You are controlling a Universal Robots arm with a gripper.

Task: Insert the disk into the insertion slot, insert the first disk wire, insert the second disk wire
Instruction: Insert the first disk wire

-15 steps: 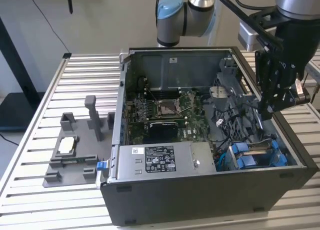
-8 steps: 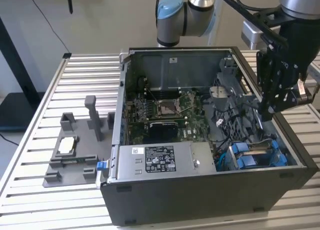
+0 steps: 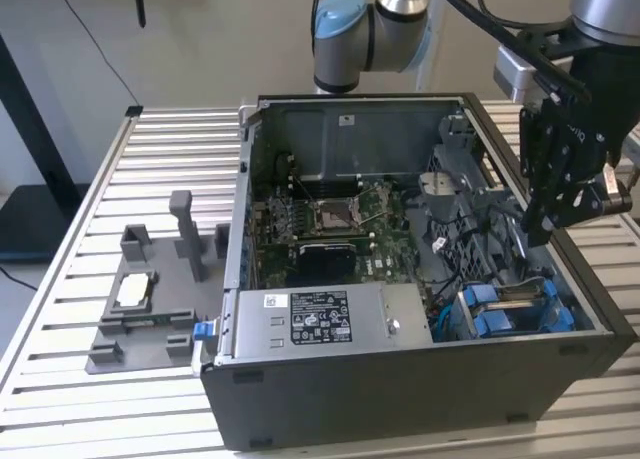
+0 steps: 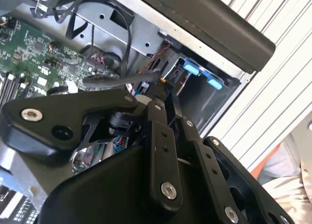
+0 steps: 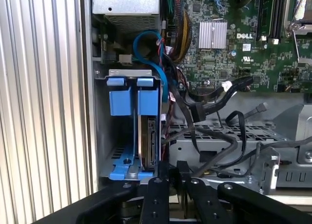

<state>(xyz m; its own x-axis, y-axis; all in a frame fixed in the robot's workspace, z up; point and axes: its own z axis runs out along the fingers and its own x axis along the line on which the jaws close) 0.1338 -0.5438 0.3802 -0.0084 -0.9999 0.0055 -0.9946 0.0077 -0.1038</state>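
The disk (image 5: 147, 141) stands on edge inside the insertion slot (image 5: 103, 136), the grey cage with blue tabs (image 5: 146, 101) at the corner of the dark case. In the exterior view the slot (image 3: 510, 311) sits at the case's near right. My gripper (image 3: 541, 229) hangs above and behind it. In both wrist views its fingers stand close together (image 5: 169, 168). A flat black disk wire (image 4: 105, 79) passes beyond the pinched fingertips (image 4: 162, 87). Other black wires (image 5: 214, 104) loop loosely beside the cage.
A silver power supply (image 3: 320, 319) fills the case's near side and the green motherboard (image 3: 330, 224) lies behind it. A grey fixture (image 3: 150, 299) stands on the slatted table at the exterior view's left. A person's clothing (image 4: 285, 168) shows beyond the case wall.
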